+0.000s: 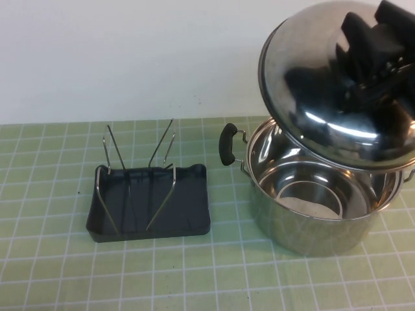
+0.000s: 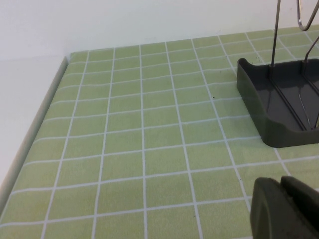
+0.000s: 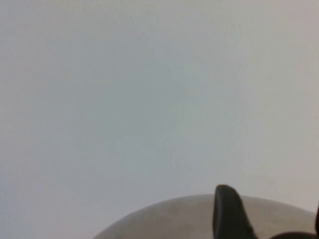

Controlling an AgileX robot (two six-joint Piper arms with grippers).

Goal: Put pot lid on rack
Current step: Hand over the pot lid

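Pot lid [image 1: 324, 97] up in the air at the right side of the surface [image 1: 58, 259], tilted steeply so its shiny dome faces the camera, hanging above the open steel pot [image 1: 318, 207] with its lower rim just over the pot's mouth. Right hand [image 1: 379, 48] is on the lid's centre, its black fingers closed around the spot where the knob sits, carrying the lid; the knob itself is hidden under them. From the right wrist, only a curved slice of the lid [image 3: 199, 219] shows, with one dark finger [image 3: 227, 211] rising in front of it against plain white wall.

Over to the rack [image 1: 150, 207]: a dark grey tray resting flat on the green checked surface, roughly mid-surface and left of the pot, clearly apart from it. Its thin wire uprights [image 1: 117, 152] stand in V shapes, nothing resting in them. The pot's black side handle [image 1: 227, 144] points toward the rack's far right corner, with a gap of green cloth between them.

Left hand [image 2: 284, 209] sits low near the surface's left side, out of the high view altogether. In its own wrist view, the dark fingertips show pressed close together with only a thin seam between them, gripping nothing, and the rack's tray wall [image 2: 259, 119] lies a short way ahead, wire legs rising out of it
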